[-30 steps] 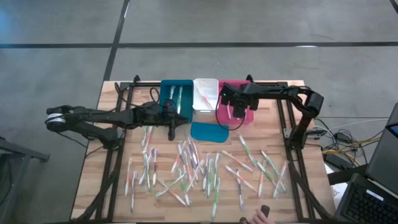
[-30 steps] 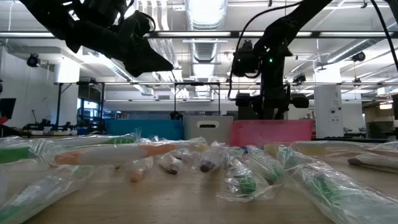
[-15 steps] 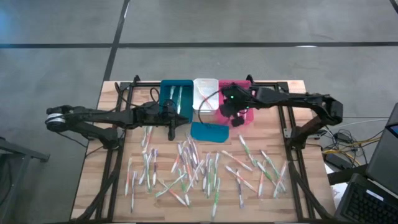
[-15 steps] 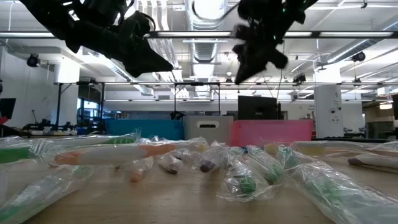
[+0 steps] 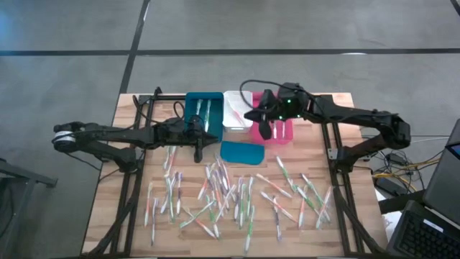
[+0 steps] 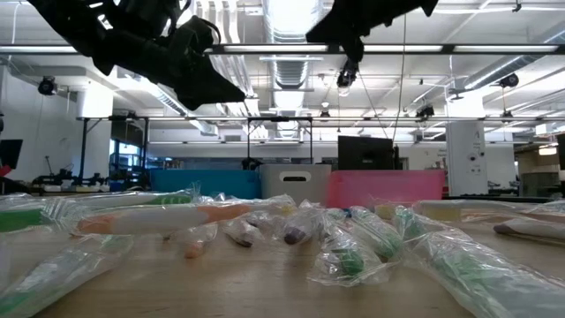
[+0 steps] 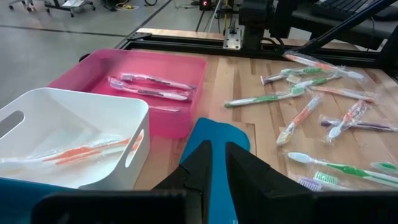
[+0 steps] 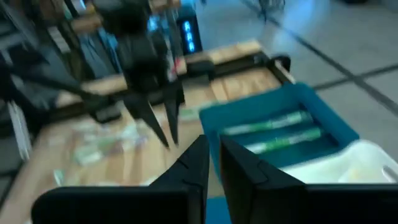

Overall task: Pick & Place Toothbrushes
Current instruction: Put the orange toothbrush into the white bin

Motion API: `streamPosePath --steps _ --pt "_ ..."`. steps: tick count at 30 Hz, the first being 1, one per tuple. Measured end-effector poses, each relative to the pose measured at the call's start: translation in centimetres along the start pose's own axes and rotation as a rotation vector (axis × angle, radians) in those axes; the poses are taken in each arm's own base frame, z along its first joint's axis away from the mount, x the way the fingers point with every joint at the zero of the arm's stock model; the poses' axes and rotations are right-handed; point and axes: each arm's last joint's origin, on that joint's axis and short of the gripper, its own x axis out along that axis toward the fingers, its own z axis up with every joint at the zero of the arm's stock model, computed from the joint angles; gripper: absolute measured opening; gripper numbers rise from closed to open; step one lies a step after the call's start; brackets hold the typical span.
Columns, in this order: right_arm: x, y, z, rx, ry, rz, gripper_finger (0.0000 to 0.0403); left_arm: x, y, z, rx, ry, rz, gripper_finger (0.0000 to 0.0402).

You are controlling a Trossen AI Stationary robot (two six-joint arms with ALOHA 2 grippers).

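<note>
just watched the right gripper (image 5: 264, 129) lift off the pink bin (image 5: 290, 140) and swing left. a second ago had its fingers spread and pointing down into that bin; now hanging above the bin's left edge, next to the white bin (image 5: 237, 97), fingers pressed nearly together on nothing. reads to me like a drop-off just finished and time to go back for another.

still got most of the toothbrushes (image 5: 223, 188) scattered over the near half of the table (image 5: 115, 230), so nowhere close to done imo. no change with the left gripper (image 5: 199, 150): parked just near of the teal bin (image 5: 190, 108), beside the teal lid (image 5: 241, 152), fingers close together and empty.

can't really count bin contents from the high view. left wrist view fixes that: two brushes lying in the pink bin, an orange one in the white. right wrist view adds green ones in the teal bin. low view only gives wrapped brushes up close, no look inside the bins.
</note>
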Motion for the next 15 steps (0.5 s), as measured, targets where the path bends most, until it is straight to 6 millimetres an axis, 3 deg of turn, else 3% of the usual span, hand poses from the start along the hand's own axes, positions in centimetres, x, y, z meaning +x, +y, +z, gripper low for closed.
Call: streamPosePath --steps 6,15 --pt "-0.6 0.3 0.8 -0.075 -0.067 0.011 0.0049 0.0 0.0 0.0 0.000 0.003 0.000 0.0051" --pt "1.7 1.4 -1.9 -0.070 0.095 0.046 0.0076 0.0 0.0 0.0 0.000 0.005 0.000 0.0051"
